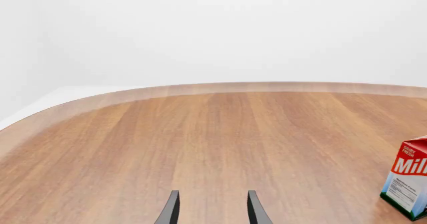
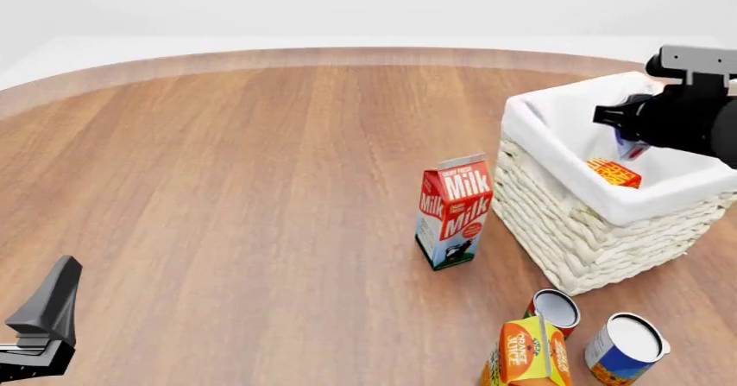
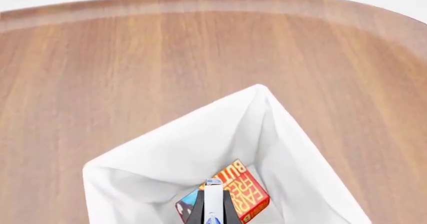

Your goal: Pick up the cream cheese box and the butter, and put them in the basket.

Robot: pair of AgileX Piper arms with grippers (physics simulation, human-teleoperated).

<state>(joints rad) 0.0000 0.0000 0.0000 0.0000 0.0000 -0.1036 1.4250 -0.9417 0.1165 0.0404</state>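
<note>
So the butter [image 3: 241, 190] is already lying down inside the basket [image 2: 541, 118], on the white liner, so that half looks done. What's left is the cream cheese box [image 3: 213, 204]: the right gripper [image 3: 213, 215] hangs over the basket opening with its jaws pinched close on a slim white and pale-blue box, directly above the butter in the right wrist view. In the front view only a bit of blue shows under the dark gripper body, so how high it sits over the basket floor is hard to call. Best guess is it's near the end, just the release to go.

The left gripper [image 1: 212, 208] is well apart from all this, off at the near left of the table [image 2: 230, 170], fingers spread with nothing between them. A milk carton [image 2: 454, 211] stands just beside the basket, and an orange juice carton [image 2: 525, 351] and two cans [image 2: 622, 347] sit nearer the front; none of those matter.
</note>
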